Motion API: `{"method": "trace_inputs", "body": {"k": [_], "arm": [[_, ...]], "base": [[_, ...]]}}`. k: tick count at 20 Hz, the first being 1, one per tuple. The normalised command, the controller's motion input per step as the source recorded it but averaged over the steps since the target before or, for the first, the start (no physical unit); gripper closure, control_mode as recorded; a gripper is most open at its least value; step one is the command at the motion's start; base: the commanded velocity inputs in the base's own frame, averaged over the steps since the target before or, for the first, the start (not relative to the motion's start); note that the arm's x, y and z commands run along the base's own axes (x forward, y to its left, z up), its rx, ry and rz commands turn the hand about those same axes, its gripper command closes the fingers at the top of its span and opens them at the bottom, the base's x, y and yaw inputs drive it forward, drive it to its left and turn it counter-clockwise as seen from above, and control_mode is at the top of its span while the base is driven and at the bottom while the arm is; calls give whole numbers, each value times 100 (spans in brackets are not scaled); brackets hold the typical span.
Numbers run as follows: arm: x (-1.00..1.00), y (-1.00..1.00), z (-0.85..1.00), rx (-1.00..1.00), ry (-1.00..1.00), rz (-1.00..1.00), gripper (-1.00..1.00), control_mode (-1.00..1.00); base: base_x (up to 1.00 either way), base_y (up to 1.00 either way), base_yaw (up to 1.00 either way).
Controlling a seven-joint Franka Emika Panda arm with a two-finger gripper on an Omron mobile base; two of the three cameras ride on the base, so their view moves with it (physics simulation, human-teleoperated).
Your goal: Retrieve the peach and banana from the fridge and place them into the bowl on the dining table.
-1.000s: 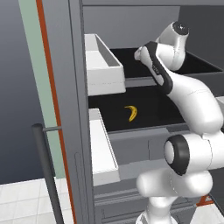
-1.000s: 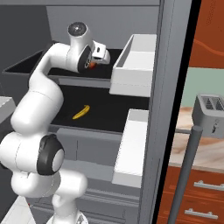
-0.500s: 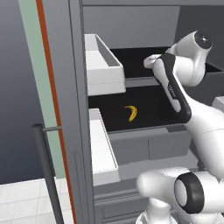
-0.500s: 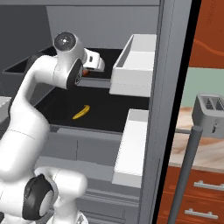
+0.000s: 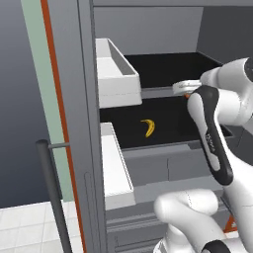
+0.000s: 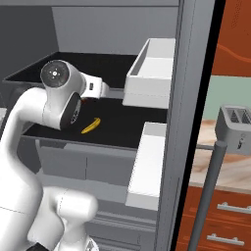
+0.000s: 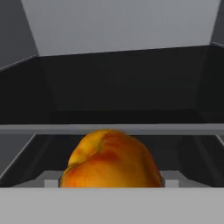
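The fridge (image 5: 84,99) stands open with dark shelves inside. In the hand view the orange-red peach (image 7: 109,164) sits large and close between the fingers of my gripper (image 7: 111,177), which is shut on it. From the base views the gripper (image 5: 184,88) (image 6: 100,90) hovers at the front edge of the upper shelf, and a sliver of the peach (image 5: 188,95) (image 6: 86,99) peeks out beneath it. The yellow banana (image 5: 148,127) (image 6: 90,125) lies on the lower shelf, below the hand and apart from it. Bowl and dining table are out of view.
White door bins (image 5: 116,74) (image 6: 152,73) jut out on both open doors, flanking the shelves. A long dark bar handle (image 5: 52,197) (image 6: 208,191) stands in front of each door. A grey toaster (image 6: 235,128) sits on a counter to the right, above wooden drawers.
The hand has drawn back and slightly down from over the upper shelf to its front edge, and the peach came with it. My elbow swung outward. The banana has not moved.
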Motion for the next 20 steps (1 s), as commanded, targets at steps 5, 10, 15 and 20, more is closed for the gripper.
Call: {"method": "trace_inputs", "body": {"k": [5,10,15,20], "arm": [[-30,8,-28,0,0,1,100,-100],[0,0,0,0,0,0,100,100],[0,0,0,0,0,0,100,100],[0,0,0,0,0,0,100,100]], "base": [[0,0,0],[-65,1,6],[-84,-1,14],[-70,0,23]]}}
